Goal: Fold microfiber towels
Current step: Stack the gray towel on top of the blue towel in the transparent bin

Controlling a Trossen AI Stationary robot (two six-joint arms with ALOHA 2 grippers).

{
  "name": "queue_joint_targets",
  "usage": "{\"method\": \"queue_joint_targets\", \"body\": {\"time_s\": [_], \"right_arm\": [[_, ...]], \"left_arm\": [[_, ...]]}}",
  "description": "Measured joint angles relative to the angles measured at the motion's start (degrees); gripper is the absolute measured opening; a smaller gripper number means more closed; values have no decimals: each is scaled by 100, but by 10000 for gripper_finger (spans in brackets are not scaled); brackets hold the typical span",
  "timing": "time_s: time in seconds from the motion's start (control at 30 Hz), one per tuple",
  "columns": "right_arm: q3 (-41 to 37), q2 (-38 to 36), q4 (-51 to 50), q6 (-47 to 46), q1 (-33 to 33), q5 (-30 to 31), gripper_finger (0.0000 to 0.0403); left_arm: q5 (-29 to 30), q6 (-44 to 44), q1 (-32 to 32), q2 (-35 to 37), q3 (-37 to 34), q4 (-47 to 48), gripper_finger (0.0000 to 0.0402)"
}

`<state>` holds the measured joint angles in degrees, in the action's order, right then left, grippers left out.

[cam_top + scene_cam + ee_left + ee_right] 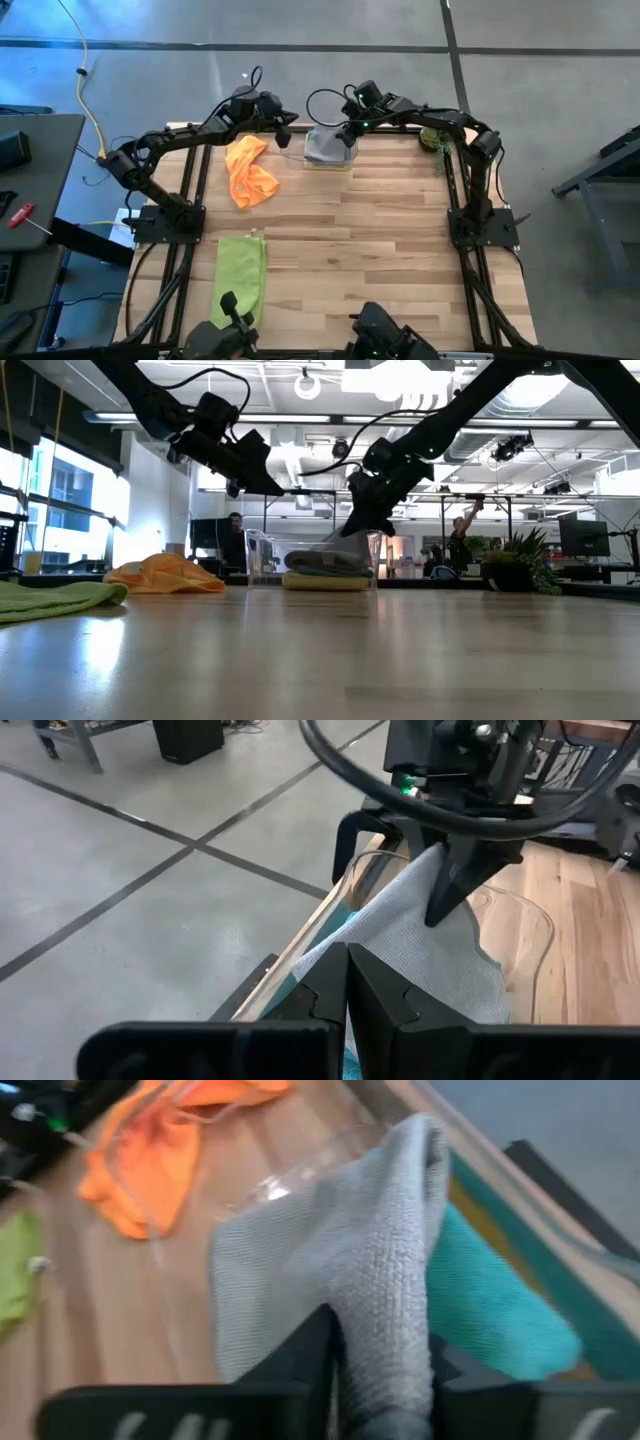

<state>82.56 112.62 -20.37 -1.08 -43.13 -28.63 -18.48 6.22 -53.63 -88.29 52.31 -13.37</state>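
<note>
I see my right gripper [345, 135] pinching the soft grey microfiber towel [340, 1270] over the clear plastic bin [328, 150] at the table's far edge, left gripper [285, 118] closed empty beside it.

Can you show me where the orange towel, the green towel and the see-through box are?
Crumpled orange microfiber towel [251, 172], high view, middle of its bunched cloth.
Folded lime green microfiber towel [240, 278], high view, centre of its flat top.
Clear plastic bin [258, 558], low view, bare left wall.
</note>
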Motion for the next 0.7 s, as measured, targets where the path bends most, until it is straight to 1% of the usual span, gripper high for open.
{"method": "queue_joint_targets", "body": {"time_s": [0.1,0.23,0.33,0.43,0.5,0.57,0.63,0.7], "right_arm": [[40,0,-45,6,0,302,113],[223,0,-135,144,0,488,175],[479,0,-495,412,15,797,204],[857,0,-1008,679,65,1208,215],[1074,0,-1354,966,151,1589,206],[1123,0,-1427,1179,297,1960,179],[1033,0,-1392,1356,446,2103,132],[816,0,-1108,1462,581,2289,74]], "left_arm": [[0,0,2,0,0,2,0],[-67,0,19,0,0,27,0],[-72,0,70,0,0,28,0],[-87,65,106,0,0,31,0],[-89,144,138,0,0,36,0],[-88,150,167,0,0,32,0],[-122,146,168,0,0,28,0],[-286,149,166,0,0,26,0]]}}
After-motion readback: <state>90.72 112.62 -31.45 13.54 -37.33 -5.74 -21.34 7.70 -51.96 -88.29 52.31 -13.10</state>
